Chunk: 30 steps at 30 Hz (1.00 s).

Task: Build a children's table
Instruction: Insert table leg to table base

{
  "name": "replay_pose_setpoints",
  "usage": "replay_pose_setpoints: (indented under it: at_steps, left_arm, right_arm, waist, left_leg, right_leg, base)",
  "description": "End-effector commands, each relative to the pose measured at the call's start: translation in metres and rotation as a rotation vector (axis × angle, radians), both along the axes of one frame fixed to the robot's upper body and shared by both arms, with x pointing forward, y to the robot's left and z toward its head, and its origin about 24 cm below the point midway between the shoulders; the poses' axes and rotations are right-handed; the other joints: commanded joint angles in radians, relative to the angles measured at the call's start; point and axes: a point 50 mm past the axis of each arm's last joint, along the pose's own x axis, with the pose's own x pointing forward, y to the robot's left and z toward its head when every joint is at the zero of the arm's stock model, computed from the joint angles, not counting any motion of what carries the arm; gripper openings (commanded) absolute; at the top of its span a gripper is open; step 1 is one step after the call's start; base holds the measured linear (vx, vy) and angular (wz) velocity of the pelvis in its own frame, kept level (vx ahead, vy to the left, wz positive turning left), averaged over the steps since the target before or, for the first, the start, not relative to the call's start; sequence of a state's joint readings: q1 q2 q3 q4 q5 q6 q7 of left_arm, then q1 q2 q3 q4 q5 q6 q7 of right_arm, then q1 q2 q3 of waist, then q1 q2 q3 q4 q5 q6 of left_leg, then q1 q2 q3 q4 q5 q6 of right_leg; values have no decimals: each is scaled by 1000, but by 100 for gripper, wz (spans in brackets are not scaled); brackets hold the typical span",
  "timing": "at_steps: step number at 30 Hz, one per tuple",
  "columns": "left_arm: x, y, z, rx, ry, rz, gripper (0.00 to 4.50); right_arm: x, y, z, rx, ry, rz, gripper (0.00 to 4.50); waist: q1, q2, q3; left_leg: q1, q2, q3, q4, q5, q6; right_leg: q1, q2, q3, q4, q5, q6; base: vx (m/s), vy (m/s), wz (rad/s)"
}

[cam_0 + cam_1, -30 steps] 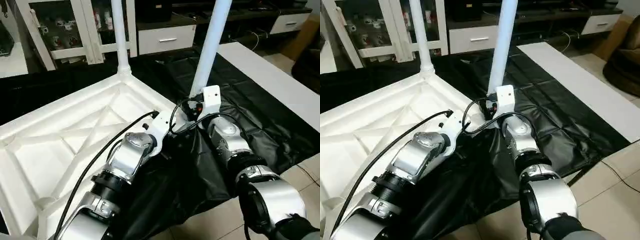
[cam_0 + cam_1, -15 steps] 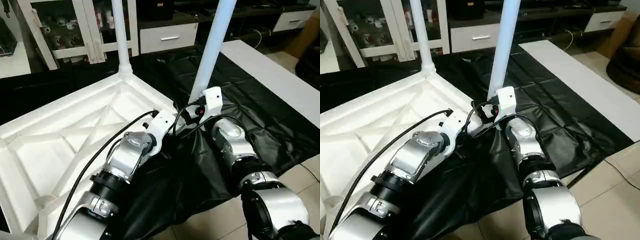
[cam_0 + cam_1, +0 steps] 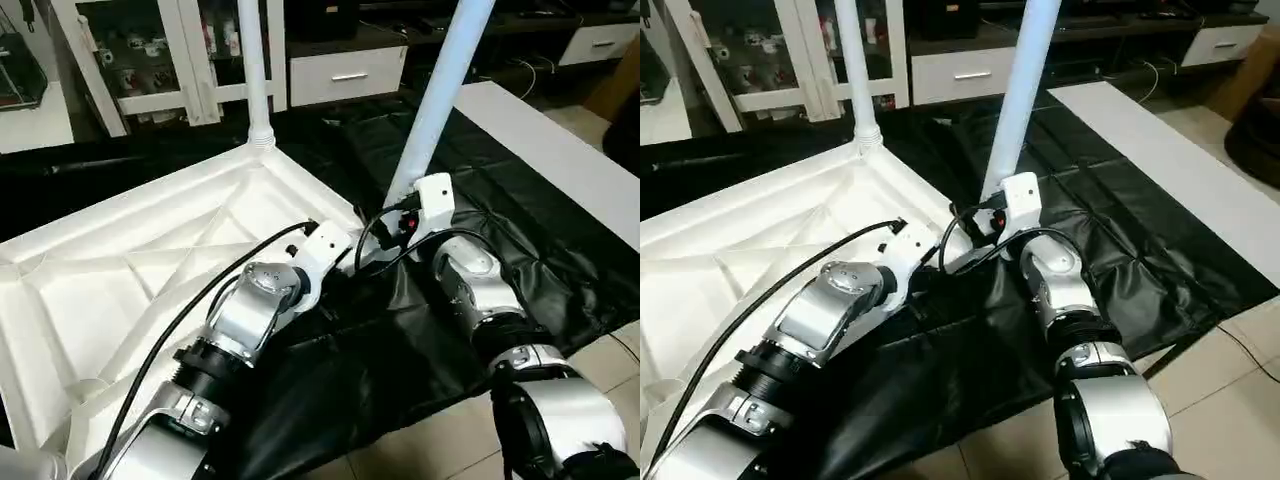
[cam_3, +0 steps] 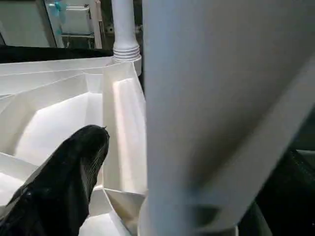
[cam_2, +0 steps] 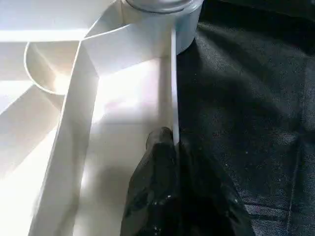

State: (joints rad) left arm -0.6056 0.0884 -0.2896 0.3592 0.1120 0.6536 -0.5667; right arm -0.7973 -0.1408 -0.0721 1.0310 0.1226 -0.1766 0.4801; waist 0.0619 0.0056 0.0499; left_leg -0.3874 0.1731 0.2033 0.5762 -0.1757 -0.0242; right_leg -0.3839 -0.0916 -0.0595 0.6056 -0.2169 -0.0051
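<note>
- Tabletop [image 3: 130, 270] lies underside up on the black-covered work table [image 3: 520, 210], ribs showing; we hold it at the near right edge.
- 3 legs stand upright in corner sockets: the far leg [image 3: 254, 60] at the far corner, the near leg [image 3: 440, 90] at the corner by our grippers, another at the near left corner.
- Left gripper [image 5: 170, 147]: jaws pressed together, pinching the thin edge wall of the tabletop just beside the near leg's socket.
- Right gripper [image 4: 142, 172]: jaws spread wide around the near leg, one black finger [image 4: 74, 162] beside it, not clamping it.
- We judge the near leg seated, since it stands with the jaws spread, though its socket base is partly hidden.
- Progress, by our estimate: over half. 3 legs are in; the remaining corner is out of view, so at most 1 more leg to fit, then turning the table upright.
</note>
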Motion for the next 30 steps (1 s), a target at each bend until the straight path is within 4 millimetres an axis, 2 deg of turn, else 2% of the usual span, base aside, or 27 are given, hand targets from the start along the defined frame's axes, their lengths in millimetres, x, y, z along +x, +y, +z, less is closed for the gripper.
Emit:
replay_pose_setpoints:
  at_steps: [1, 11, 18, 25, 27, 30]
  left_arm:
    - [-4, -4, 1, -35, -5, -54, 0]
    - [-5, 1, -1, -23, 0, -63, 0]
    - [-7, 8, -1, -5, 12, -115, 0]
    - [-7, 20, -1, 21, 23, -162, 0]
    - [-7, 24, 0, 25, 28, -170, 0]
    - [-8, 28, 0, 32, 32, -188, 0]
  right_arm:
    - [1, -4, 4, 1, -13, -5, 443]
    - [-1, -8, 5, -7, -24, 21, 443]
    - [-6, -10, 3, -19, -26, 93, 443]
    - [-12, -12, 1, -23, -23, 151, 443]
    - [-13, -12, 1, -22, -20, 170, 443]
    - [-16, -11, 1, -21, -13, 222, 443]
  waist:
    - [5, -5, -68]
    - [4, -2, -66]
    - [8, -2, -68]
    - [6, 4, -65]
    - [5, 4, -67]
    - [6, 3, -70]
  left_leg:
    - [23, 63, -27, -51, -84, 115]
    - [23, 62, -27, -52, -121, 93]
    - [22, 61, -28, -49, -104, 108]
    - [25, 63, -31, -55, -154, 73]
    - [25, 63, -31, -54, -142, 73]
    - [23, 61, -30, -49, -108, 90]
  right_leg:
    - [41, -66, 39, -50, 61, -299]
    - [39, -65, 39, -53, 18, -290]
    - [41, -65, 39, -49, 50, -292]
    - [38, -63, 38, -53, 0, -286]
    - [39, -63, 38, -48, 26, -287]
    - [41, -63, 38, -43, 82, -296]
  base:
    - [0, 0, 0]
    - [0, 0, 0]
    - [0, 0, 0]
    - [0, 0, 0]
    - [0, 0, 0]
    - [0, 0, 0]
